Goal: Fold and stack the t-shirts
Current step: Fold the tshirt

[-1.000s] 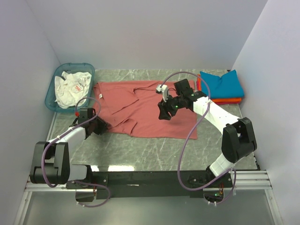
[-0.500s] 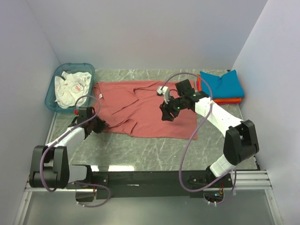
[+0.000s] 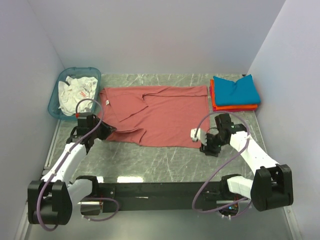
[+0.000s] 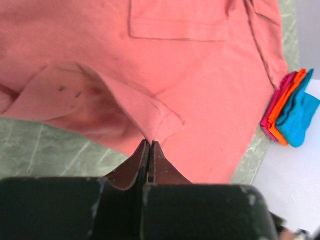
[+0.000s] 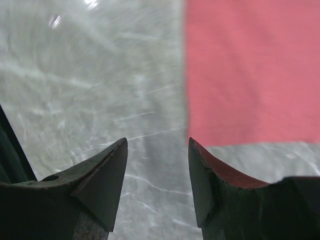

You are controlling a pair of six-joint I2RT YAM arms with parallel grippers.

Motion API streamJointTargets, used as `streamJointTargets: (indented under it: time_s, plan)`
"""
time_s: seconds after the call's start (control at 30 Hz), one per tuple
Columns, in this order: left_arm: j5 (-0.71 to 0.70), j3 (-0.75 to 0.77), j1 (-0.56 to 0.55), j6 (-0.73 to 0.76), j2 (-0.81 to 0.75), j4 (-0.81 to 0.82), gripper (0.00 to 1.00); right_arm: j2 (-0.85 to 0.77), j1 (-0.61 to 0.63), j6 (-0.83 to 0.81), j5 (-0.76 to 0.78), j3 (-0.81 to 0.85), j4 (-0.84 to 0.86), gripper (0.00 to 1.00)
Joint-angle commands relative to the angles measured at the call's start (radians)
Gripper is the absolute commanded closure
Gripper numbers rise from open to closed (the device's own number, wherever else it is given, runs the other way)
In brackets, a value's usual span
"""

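On the near right, right gripper point(image 5: 157, 150): jaws apart with nothing between them, low over the marble table point(image 3: 165, 160), just beside the near right corner of the red t-shirt point(image 3: 165, 115).
Left gripper point(image 4: 149, 145): jaws together, pinching a fold at the red t-shirt's near left edge.
Mid-table: red t-shirt spread mostly flat.
Far right: teal t-shirt point(image 3: 236, 90) folded atop orange t-shirt point(image 3: 235, 106).
Far left: basket point(image 3: 54, 104) holding white cloth point(image 3: 75, 92).

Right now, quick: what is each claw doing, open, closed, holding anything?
Left claw: closed, pinching the red t-shirt at its edge.
Right claw: open, holding nothing, above the table by that shirt's corner.
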Motion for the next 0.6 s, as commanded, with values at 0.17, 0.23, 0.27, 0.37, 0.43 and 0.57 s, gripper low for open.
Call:
streamJointTargets:
  time_s: [0.17, 0.23, 0.27, 0.37, 0.43, 0.57]
  plan:
    - [0.025, 0.012, -0.002, 0.023, -0.09, -0.053, 1.0, 0.004, -0.011, -0.241, -0.016, -0.087, 0.093, 0.43]
    - [0.032, 0.003, -0.002, 0.017, -0.107, -0.052, 1.0, 0.026, -0.011, -0.234, -0.006, -0.093, 0.122, 0.44]
    - [0.032, 0.0, -0.002, 0.017, -0.112, -0.053, 1.0, 0.032, -0.011, -0.226, 0.002, -0.096, 0.136, 0.44]
    - [0.032, -0.005, -0.002, 0.014, -0.13, -0.057, 0.99, 0.066, -0.012, -0.2, 0.014, -0.096, 0.182, 0.48]
    - [0.037, -0.008, -0.002, 0.013, -0.139, -0.058, 1.0, 0.089, -0.011, -0.188, 0.024, -0.093, 0.211, 0.49]
    - [0.039, -0.008, -0.002, 0.014, -0.151, -0.063, 0.99, 0.136, -0.012, -0.185, 0.059, -0.084, 0.23, 0.51]
